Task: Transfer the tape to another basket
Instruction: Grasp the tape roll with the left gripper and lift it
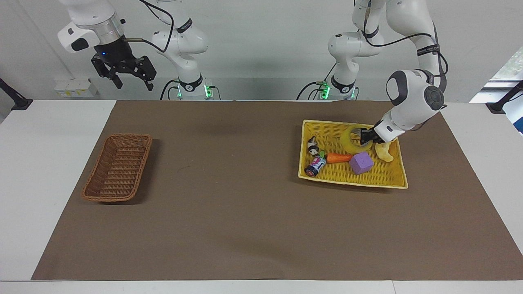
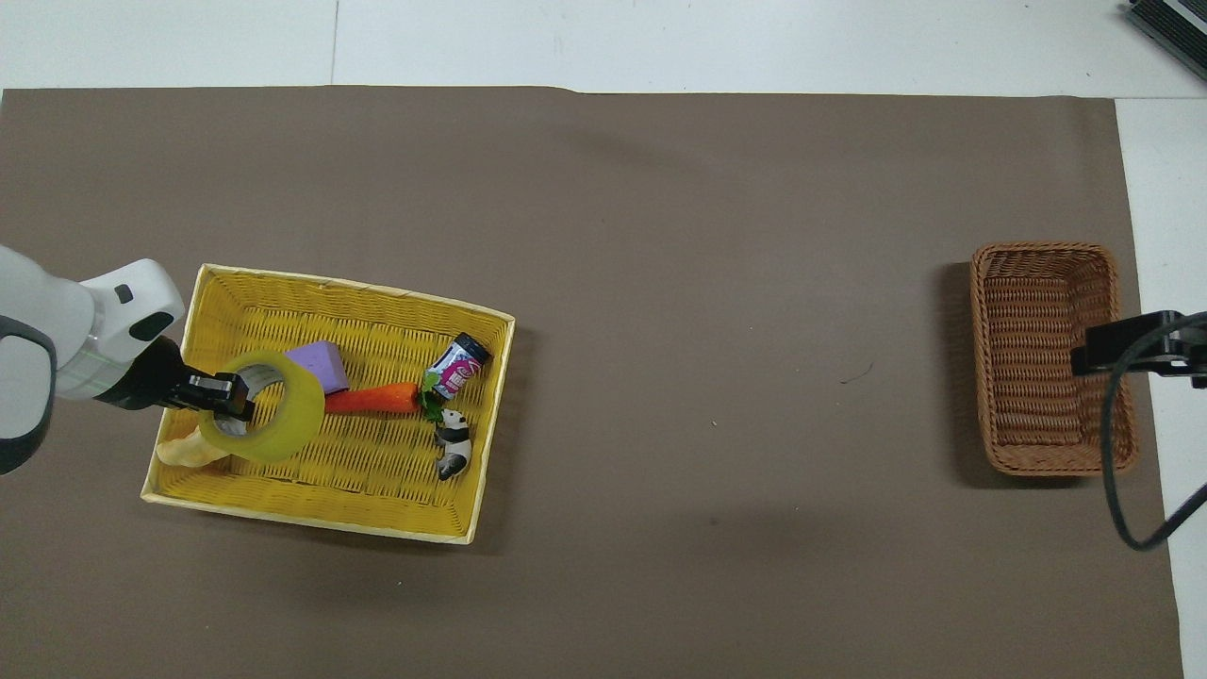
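The left tool (image 1: 366,136) grips the tape (image 1: 352,137) by its ring wall, one finger inside the core, above the yellow tray (image 1: 398,184). The roll appears light, rigid and smooth-sided; this wall pinch suits it. The right tool (image 1: 130,77) waits open, above the tabletop edge, near the basket (image 1: 117,167).

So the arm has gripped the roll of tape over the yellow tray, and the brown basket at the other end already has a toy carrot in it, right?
Not quite. The brown basket holds nothing, as the overhead view shows. The carrot lies in the yellow tray. The rest is right: the left gripper is shut on the tape over that tray.
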